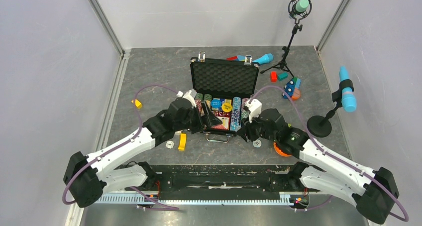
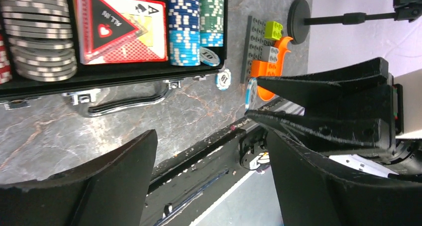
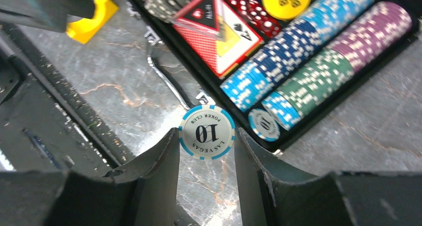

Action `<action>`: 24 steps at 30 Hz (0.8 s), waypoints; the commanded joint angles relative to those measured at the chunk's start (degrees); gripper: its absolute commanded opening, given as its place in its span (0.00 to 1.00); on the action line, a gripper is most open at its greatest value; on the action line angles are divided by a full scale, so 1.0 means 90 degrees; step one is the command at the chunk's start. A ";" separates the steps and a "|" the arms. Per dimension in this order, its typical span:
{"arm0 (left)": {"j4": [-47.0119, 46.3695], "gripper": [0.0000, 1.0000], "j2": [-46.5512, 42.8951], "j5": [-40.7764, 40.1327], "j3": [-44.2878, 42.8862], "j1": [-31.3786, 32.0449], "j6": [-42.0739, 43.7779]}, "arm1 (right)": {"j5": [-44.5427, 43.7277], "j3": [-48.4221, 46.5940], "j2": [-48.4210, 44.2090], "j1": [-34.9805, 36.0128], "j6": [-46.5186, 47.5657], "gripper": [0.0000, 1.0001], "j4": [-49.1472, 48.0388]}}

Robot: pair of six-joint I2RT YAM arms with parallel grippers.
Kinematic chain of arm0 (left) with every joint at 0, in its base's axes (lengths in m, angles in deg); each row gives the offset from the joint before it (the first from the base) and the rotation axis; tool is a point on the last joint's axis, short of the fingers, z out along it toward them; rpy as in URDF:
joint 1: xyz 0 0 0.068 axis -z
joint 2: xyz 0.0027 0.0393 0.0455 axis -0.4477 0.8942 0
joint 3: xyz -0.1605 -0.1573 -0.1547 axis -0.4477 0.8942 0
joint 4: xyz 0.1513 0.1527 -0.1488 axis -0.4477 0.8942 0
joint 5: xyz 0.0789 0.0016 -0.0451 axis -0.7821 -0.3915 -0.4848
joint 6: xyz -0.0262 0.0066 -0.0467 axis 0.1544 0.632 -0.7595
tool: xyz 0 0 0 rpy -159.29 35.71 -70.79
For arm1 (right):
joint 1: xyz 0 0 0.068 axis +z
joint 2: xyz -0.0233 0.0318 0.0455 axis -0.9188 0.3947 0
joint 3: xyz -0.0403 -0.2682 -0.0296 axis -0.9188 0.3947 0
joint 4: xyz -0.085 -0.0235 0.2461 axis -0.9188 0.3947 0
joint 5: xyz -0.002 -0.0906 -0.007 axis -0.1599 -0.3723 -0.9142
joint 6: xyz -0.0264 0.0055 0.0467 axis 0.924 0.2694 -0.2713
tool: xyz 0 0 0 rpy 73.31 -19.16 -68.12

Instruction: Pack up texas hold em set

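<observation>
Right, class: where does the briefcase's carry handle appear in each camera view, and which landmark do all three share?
Top external: carry handle at centre, along the briefcase front edge.
Left wrist: left of centre, just below the case.
Right wrist: upper left of centre, beside the case.
Shared landmark: the blue chip row, in all three.

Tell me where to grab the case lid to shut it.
Grip the lid at its top edge, between the two silver latches, coming down from above. It stands open and roughly upright, so that free rim is likely the easiest pinch.
</observation>
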 commanded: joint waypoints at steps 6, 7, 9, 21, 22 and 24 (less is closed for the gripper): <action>-0.1086 0.83 0.0341 0.0301 0.0061 0.0380 -0.0589 | 0.0692 -0.0274 -0.0222 0.0737 0.0553 0.38 -0.0878; -0.1130 0.82 0.0371 0.0310 0.0054 0.0424 -0.0598 | 0.0709 -0.0274 -0.0234 0.0804 0.0573 0.38 -0.0929; -0.1214 0.80 0.0443 0.0346 0.0037 0.0495 -0.0615 | 0.0762 -0.0296 -0.0254 0.0888 0.0609 0.39 -0.1023; -0.1407 0.68 0.0591 0.0508 -0.0001 0.0765 -0.0528 | 0.0639 -0.0315 -0.0333 0.0975 0.0508 0.39 -0.1305; -0.1412 0.67 0.0584 0.0506 0.0000 0.0767 -0.0521 | 0.0609 -0.0314 -0.0345 0.0979 0.0499 0.39 -0.1308; -0.1413 0.65 0.0571 0.0507 0.0002 0.0772 -0.0513 | 0.0583 -0.0305 -0.0351 0.0972 0.0466 0.39 -0.1325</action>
